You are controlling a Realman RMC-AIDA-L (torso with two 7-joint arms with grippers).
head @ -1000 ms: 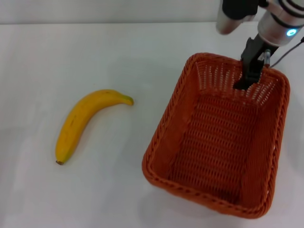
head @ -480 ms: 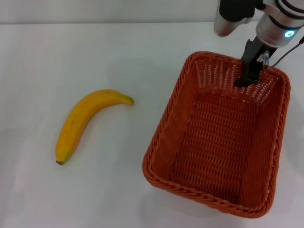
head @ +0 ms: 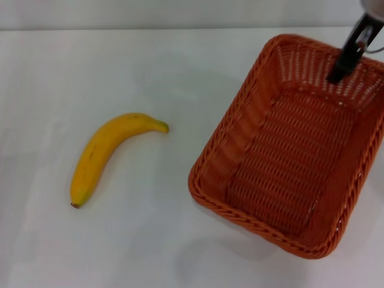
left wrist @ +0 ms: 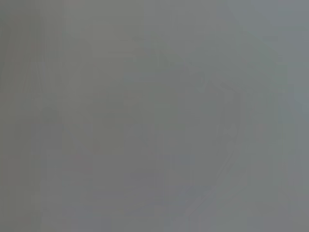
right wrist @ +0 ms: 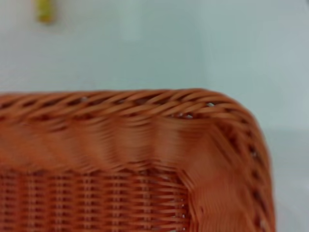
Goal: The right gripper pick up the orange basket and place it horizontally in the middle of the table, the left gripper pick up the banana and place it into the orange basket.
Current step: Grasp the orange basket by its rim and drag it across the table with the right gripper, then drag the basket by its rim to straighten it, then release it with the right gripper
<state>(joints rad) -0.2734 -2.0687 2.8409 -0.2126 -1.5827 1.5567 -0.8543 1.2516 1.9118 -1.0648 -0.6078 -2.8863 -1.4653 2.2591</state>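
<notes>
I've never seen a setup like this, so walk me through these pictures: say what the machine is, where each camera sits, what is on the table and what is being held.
This is a two-armed robot with a gripper on each arm. One picture looks down from its head onto a white table. A yellow banana lies there alone, on the robot's left. On its right is an orange basket, and the right gripper, a black claw, reaches down at the basket's far rim and appears to hold it there; the grip itself is not clear. The right wrist camera looks along that arm, so it shows the braided basket rim close up. The left wrist picture is plain grey and shows nothing; the left gripper is not in any picture.
</notes>
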